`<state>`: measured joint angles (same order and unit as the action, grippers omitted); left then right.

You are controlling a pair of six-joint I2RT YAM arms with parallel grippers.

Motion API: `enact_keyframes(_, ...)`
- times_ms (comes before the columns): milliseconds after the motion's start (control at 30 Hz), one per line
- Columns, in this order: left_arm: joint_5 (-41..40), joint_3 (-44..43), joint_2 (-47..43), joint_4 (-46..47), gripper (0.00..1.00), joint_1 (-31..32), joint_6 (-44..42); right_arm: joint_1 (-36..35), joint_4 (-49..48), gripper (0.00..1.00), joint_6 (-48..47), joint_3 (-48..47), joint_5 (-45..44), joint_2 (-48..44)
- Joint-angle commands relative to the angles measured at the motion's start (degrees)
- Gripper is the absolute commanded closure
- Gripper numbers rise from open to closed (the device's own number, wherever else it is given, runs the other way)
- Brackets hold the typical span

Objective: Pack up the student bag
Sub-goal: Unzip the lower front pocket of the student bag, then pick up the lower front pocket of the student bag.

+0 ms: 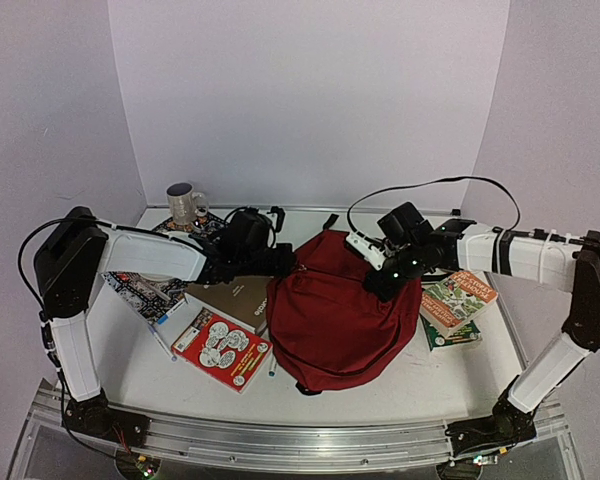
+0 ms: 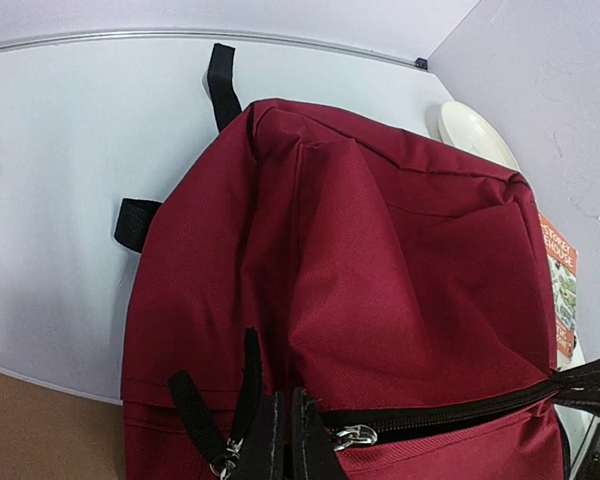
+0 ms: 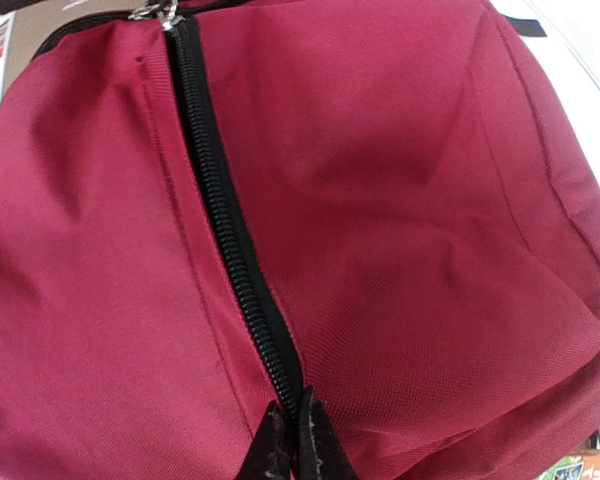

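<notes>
Pinching student bag (image 1: pixel 330 310) zip (image 3: pixel 225 270) at opposite ends: left hand (image 2: pixel 285 445), right hand (image 3: pixel 298 440).

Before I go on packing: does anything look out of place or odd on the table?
Nothing looks spilled or damaged. One oddity: the student bag has its main zip closed along the visible length, while the books lie outside on the table.

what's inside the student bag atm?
Nothing shows. The student bag has its black zip closed along the stretch in view, so red fabric covers whatever is inside.
</notes>
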<state>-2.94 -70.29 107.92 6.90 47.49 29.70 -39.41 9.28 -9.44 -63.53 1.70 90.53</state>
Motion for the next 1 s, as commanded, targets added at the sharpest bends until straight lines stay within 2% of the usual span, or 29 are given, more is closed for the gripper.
enact_keyframes(0, -0.1, 1.4, -4.7, 0.2, 0.99, -1.3, -2.6, 0.6, 5.5, 0.84, -0.3, -3.1, 2.7, 0.6)
enact_keyframes(233, 2.2, 4.2, -8.5, 1.9, 0.79, -0.9, -4.6, 0.6, 5.5, 0.49, -1.0, -8.4, 0.4, 1.7)
enact_keyframes(367, 2.4, 5.7, -10.0, 1.9, 0.61, -0.3, -5.5, 0.6, 5.6, 0.37, -1.4, -9.9, -1.6, 4.0)
enact_keyframes(500, 2.2, 7.4, -11.4, 1.9, 0.48, 0.2, -5.4, 0.5, 5.6, 0.26, -1.8, -10.7, -3.8, 6.0)
enact_keyframes(667, 2.6, 9.9, -12.5, 1.9, 0.35, 0.9, -5.0, 0.3, 5.6, 0.2, -2.6, -11.0, -4.8, 8.6)
enact_keyframes(967, 2.8, 12.8, -12.0, 1.9, 0.29, 3.5, -4.8, 0.2, 4.8, 0.19, -2.9, -12.1, -12.2, 12.1)
